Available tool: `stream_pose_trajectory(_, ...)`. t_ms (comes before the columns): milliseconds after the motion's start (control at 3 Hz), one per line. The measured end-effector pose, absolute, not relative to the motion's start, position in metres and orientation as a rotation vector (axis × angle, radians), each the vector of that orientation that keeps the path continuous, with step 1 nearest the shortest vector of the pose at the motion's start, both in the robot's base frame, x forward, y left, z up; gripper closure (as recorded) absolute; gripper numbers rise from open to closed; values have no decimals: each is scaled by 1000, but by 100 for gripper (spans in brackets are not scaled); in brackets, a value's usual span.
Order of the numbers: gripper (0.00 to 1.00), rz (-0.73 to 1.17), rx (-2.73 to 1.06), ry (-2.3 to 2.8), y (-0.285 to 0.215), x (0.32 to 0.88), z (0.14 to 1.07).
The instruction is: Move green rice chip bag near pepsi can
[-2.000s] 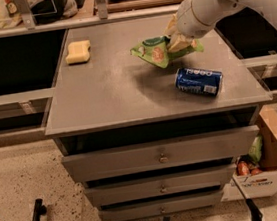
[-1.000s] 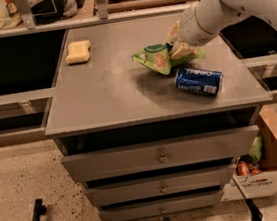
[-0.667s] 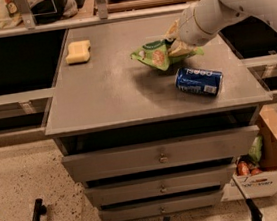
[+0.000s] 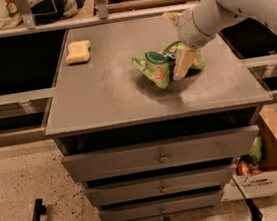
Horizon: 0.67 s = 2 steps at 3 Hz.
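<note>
The green rice chip bag is a crumpled light-green foil bag with orange chip pictures, at the right middle of the grey cabinet top. My gripper reaches down from the white arm at the upper right and is open over the bag's right end. One tan finger shows in front of the foil. The bag lies on the top, with a shadow under it. The pepsi can does not show; the spot where it lay is mostly bare.
A pale yellow sponge block lies at the cabinet's back left. Drawers sit below the front edge. A cardboard box with packets stands on the floor at the right. Shelving runs behind and to both sides.
The gripper has opened and the bag lies on the top, behind and left of the place where the blue can lay. The can, seen in the earlier frames, is now gone from view.
</note>
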<state>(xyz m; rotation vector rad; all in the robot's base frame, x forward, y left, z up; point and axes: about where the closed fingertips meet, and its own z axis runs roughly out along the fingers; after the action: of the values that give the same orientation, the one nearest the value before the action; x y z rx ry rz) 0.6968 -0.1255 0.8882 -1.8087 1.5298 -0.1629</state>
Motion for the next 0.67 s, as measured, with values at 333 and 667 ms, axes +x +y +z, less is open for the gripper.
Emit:
stream_pose_trajectory(333, 0, -160, -1810, 1515, -124, 697, 890)
stream_pose_trajectory(667, 0, -199, -1816, 1474, -118, 696, 908)
